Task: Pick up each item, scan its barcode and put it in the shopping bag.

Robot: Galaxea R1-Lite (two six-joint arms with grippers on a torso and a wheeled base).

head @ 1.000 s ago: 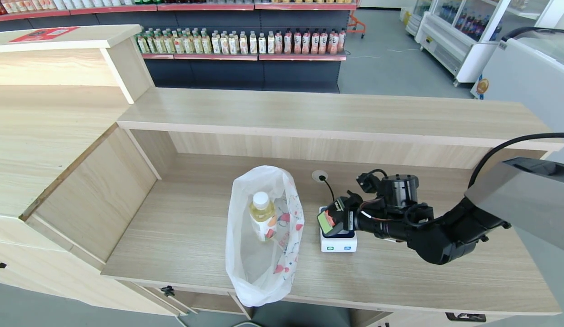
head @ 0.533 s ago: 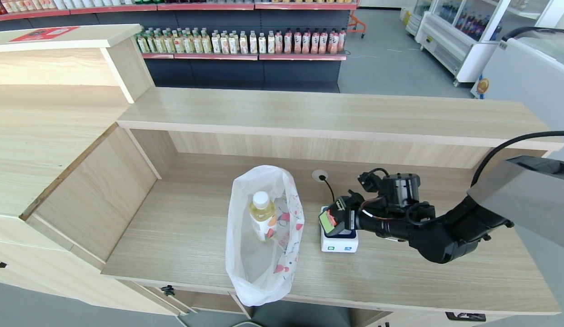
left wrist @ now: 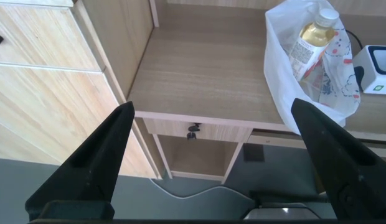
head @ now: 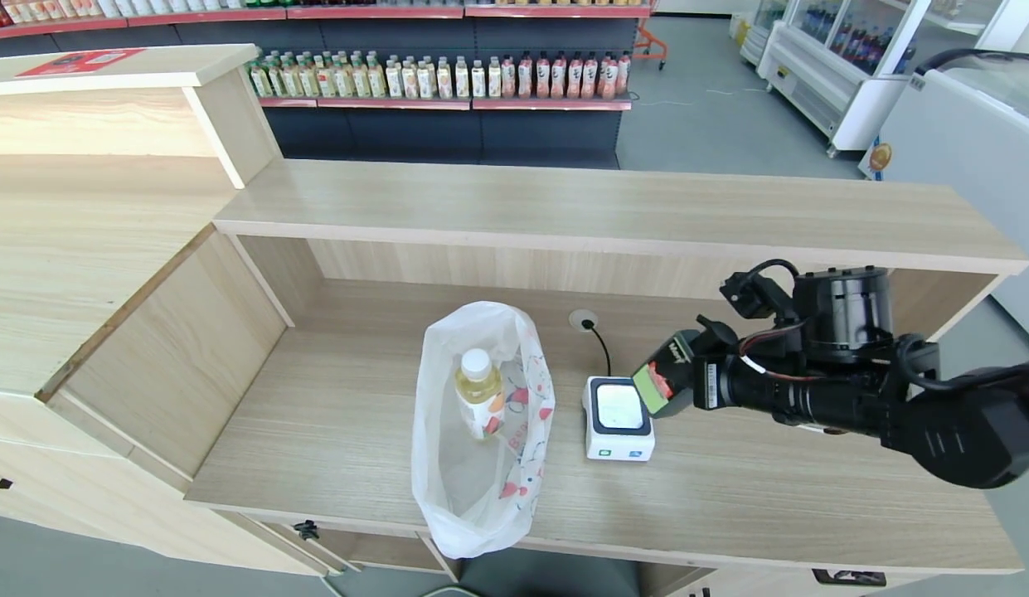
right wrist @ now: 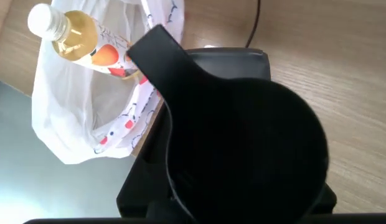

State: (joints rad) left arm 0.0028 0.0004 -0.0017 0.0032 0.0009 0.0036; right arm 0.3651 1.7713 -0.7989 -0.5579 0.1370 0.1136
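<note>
Black right arm (head: 962, 431), cylindrical motor housing (head: 842, 311), looped black cable (head: 771, 263), thin red and white wires (head: 760, 369)

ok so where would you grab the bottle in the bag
The bottle stands cap up inside the shopping bag, whose thin walls wrap its lower body. So grip just under the white cap, coming from above through the open mouth; a side approach would likely snag plastic.

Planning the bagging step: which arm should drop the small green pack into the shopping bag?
Right. The right gripper holds the green pack just beside the scanner, with the shopping bag a short way across the counter. The left gripper hangs open and empty off the counter's front edge.
</note>
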